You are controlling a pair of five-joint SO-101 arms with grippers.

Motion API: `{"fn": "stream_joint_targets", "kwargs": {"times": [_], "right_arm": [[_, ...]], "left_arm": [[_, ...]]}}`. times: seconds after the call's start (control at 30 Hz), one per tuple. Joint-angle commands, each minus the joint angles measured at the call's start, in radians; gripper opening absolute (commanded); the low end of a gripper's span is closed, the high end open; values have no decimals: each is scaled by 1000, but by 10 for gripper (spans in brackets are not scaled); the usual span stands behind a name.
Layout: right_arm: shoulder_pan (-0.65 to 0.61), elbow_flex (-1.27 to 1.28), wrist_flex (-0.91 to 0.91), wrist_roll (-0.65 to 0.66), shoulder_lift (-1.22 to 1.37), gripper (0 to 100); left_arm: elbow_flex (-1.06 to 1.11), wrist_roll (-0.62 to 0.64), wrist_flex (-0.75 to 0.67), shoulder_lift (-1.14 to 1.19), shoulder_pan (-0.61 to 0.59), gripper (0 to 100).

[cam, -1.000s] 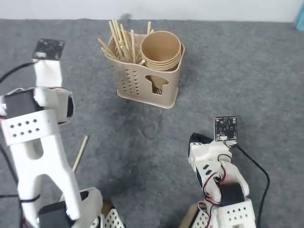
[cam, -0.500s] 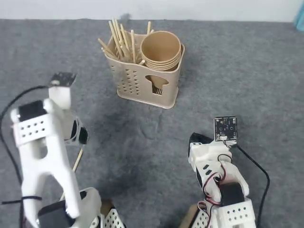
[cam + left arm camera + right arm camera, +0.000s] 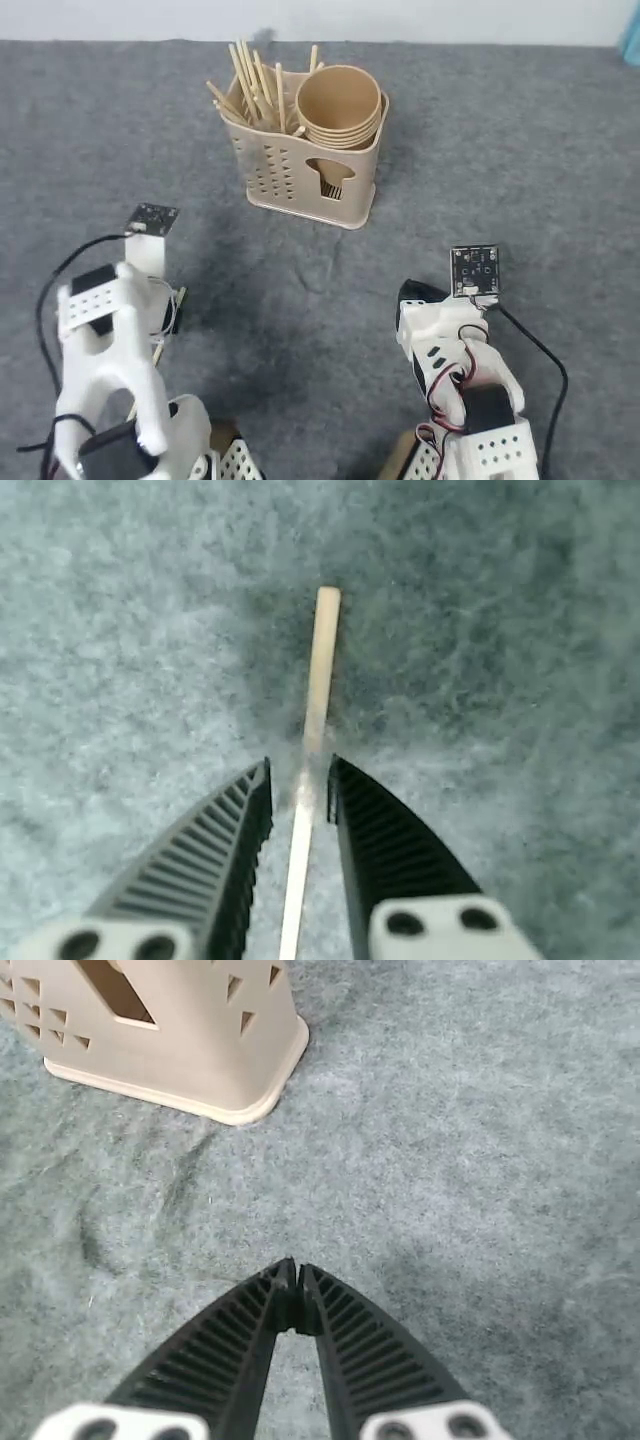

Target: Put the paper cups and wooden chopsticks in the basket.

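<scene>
Left gripper (image 3: pixel 300 770): jaws narrowly parted, straddling one chopstick (image 3: pixel 320 670) lying flat on the grey mat (image 3: pixel 500 150). Right gripper (image 3: pixel 297 1270): jaws closed, empty, above the mat. Basket (image 3: pixel 300 190), far side: holds stacked cups (image 3: pixel 340 100) and a bundle of sticks (image 3: pixel 250 85).

Soft, even light from above; worktop (image 3: pixel 540 140) moderately bright. Faint shadow pools at foot of basket (image 3: pixel 300 185), near side. Darker soft-edged patch under left arm (image 3: pixel 110 330). Left wrist view: shade around chopstick (image 3: pixel 322 650) tip, pale sheen on shaft between fingers (image 3: pixel 225 845).
</scene>
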Motion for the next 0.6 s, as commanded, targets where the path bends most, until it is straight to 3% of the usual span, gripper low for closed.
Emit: {"fn": "stream_joint_targets", "kwargs": {"times": [0.0,0.2,0.3,0.57], "right_arm": [[8,18,5,9,-19,8],[8,18,5,9,-19,8],[8,18,5,9,-19,8],[8,18,5,8,-19,8]], "left_arm": [[36,-11,-60,2,-6,84],[77,-11,-57,-2,-8,71],[94,-9,-57,-8,-8,6],[79,-8,-55,-8,-31,13]]}}
